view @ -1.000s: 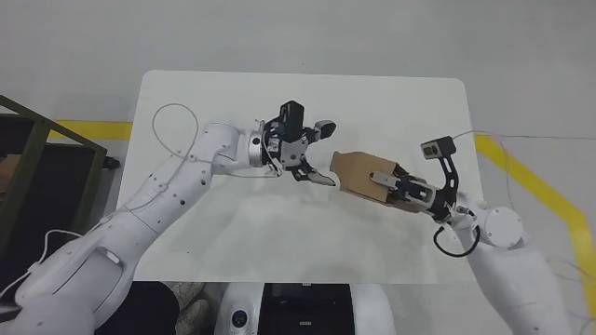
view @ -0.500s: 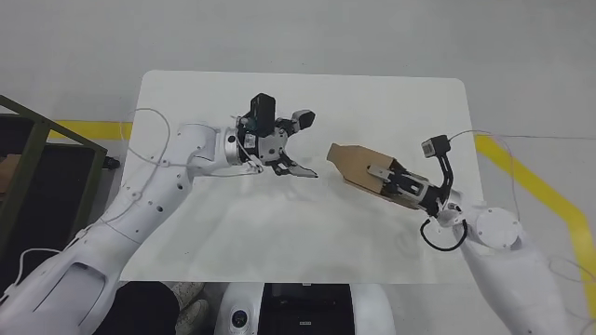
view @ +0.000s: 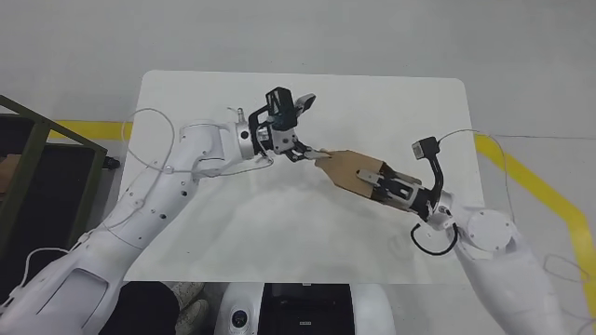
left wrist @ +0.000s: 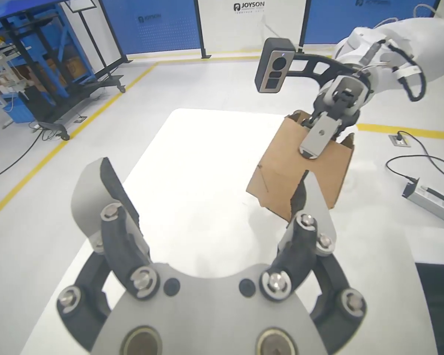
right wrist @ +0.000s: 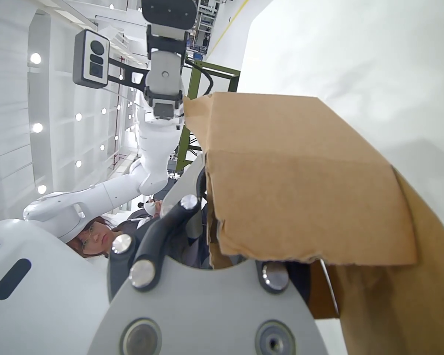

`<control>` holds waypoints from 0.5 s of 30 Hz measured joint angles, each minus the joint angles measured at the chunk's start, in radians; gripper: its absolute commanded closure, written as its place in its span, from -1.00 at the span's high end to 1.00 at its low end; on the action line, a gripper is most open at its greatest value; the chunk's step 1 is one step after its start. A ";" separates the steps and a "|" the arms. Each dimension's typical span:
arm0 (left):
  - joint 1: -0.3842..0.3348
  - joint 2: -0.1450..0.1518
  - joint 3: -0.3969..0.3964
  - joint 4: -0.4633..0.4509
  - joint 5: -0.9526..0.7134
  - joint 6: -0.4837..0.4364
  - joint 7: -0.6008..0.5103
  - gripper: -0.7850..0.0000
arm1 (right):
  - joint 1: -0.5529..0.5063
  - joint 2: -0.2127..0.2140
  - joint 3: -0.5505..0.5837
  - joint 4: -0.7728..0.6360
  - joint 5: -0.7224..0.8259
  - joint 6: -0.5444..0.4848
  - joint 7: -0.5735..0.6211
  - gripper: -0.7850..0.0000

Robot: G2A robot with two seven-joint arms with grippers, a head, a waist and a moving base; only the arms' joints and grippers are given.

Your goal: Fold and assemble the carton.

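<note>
the main risk, as i judge it, is at the corner of the carton [view: 357, 171] that faces the left arm [view: 200, 152]. the left jaws stand wide, and one finger [left wrist: 314, 205] lies right at the carton's lower edge there. if that finger pushes along the edge instead of onto a flap, it could dent the thin board or lever the whole carton round in the right jaws' hold. that hold is on one wall only, at the end toward the right arm [view: 487, 228], with one finger [left wrist: 320, 137] flat on the outside of the top panel and the other inside. a sideways shove at the far end would have a long lever, so the board could slip or tear where it is pinched. the cut edge by the right jaws looks ragged in the right wrist view. a downward push could also jam the low corner against the table [view: 307, 234] and crush it.

the carton is held tilted over the middle of the table, between the two arms. whether its low corner touches the table i cannot tell. it sits beside one finger of the left jaws, not in their gap. the other finger [left wrist: 92, 190] is well apart from it, with bare table between. the right jaws are closed on the carton's wall.
</note>
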 measured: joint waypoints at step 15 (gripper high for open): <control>0.009 -0.012 -0.019 0.031 -0.049 -0.070 -0.017 1.00 | -0.017 0.005 0.019 -0.022 0.128 -0.072 0.101 -1.00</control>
